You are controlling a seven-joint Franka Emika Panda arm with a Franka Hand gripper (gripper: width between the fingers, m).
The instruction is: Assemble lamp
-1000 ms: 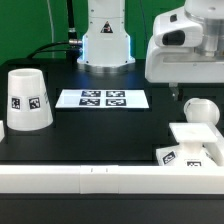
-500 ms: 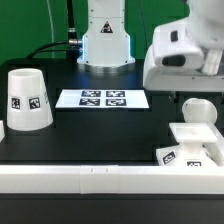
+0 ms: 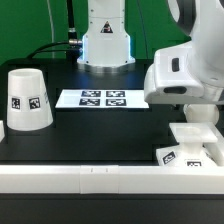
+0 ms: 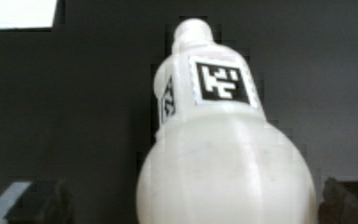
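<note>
The bulb stem (image 4: 220,150) lies on the black table and fills the wrist view, round head nearest the camera, a square tag (image 4: 226,82) on its neck. My gripper (image 4: 194,205) is open, with one dark finger (image 4: 25,205) on each side of the round head and a gap to each. In the exterior view my gripper (image 3: 190,100) is low at the right and partly hides the bulb stem. The flat square base (image 3: 195,140) lies just in front of it. The tapered shade (image 3: 28,100) stands at the far left.
The marker board (image 3: 103,98) lies flat at the middle back. The arm's white pedestal (image 3: 106,40) stands behind it. A white rail (image 3: 100,178) runs along the front edge. A white corner (image 4: 16,12) shows at the wrist view's edge.
The arm has come down and toward the camera over the bulb stem, which showed beside the hand before and is now partly hidden behind it. The shade and base have not moved.
</note>
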